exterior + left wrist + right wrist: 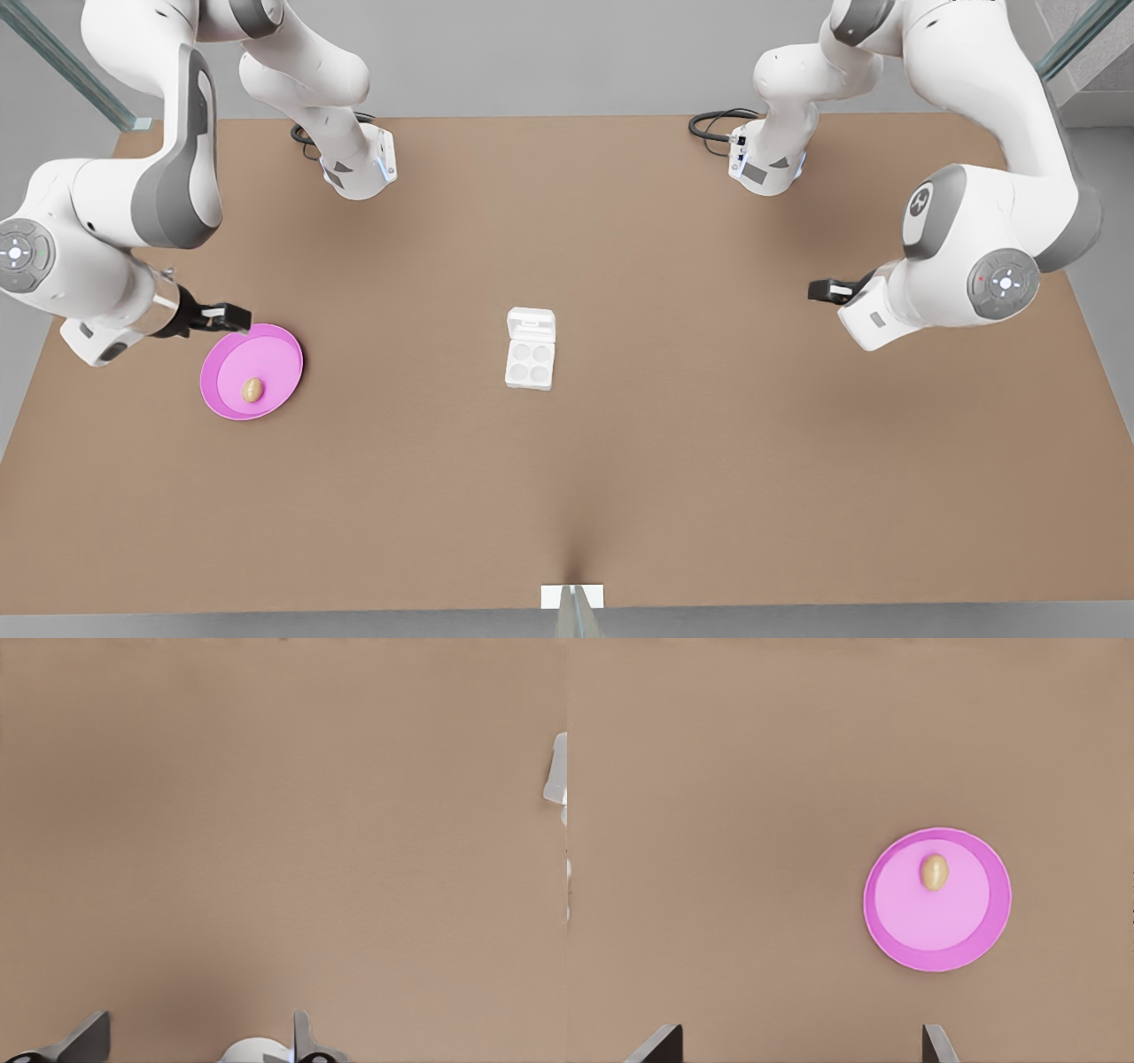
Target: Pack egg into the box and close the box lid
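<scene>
The broad brown tabletop [620, 496] carries everything, with both white arms reaching in from its far edge. The arm on the front view's left is the right arm — its wrist camera looks down on the plate. Its black two-finger right gripper [232, 316] hangs above the table just beside the far rim of the plate, apart from the egg; in the right wrist view its fingertips [657, 1045] stand wide apart, with nothing between them. The arm on the front view's right is the left arm, and its black left gripper [824, 291] hangs over bare table, well apart from the carton; the left wrist view shows its fingertips [89, 1038] spread, gripping nothing.

The round pink plate [275, 341] lies flat near the front view's left side, well apart from the carton. The small white square egg box [530, 363] sits near the middle of the table — its four round cups are open to view. The flat white rectangular box lid [532, 324] stands open, tilted up, joined to the tray's far side.

The small tan-brown oval egg [252, 390] rests on the plate's inner surface, off its centre, toward the near rim in the front view.
</scene>
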Available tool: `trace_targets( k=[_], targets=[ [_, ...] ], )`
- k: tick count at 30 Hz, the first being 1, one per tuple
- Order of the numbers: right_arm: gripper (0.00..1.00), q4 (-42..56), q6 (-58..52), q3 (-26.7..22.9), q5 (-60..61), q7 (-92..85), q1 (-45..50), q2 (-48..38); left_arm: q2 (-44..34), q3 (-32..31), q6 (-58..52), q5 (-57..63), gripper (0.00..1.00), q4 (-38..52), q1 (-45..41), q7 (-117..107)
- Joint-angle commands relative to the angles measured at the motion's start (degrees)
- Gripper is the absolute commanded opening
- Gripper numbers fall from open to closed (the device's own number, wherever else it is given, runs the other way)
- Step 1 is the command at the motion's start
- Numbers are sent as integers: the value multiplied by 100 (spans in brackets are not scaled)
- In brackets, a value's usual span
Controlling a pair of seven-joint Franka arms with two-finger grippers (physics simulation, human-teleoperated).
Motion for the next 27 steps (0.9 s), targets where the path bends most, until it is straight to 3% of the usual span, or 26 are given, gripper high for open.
trace_targets(
  k=[1, 5, 8, 10, 20, 27],
  targets=[
    [100, 0, 995, 1, -16, -207, 4, -6, 20, -4, 679, 33, 100, 6, -13, -568],
    [100, 0, 995, 1, -16, -207, -4, 21, 389, -154, 327, 262, 100, 86, -550, -1438],
    [100, 0, 986, 10, -7, -207, 5, 3, 1198, -128, 644, 77, 100, 595, -277, -1262],
    [100, -9, 1012, 1, -7, -207, -13, 126, 1215, -119, 213, 147, 100, 587, -154, -1842],
    [100, -44, 1461, -78, -7, 101, -154, 1840, 1172, -171, 327, -20, 100, 349, -127, -1939],
    [100, -79, 2532, -87, -280, -154, -734, 2780, 935, -163, 152, -318, 100, 481, 65, -2343]
  ],
)
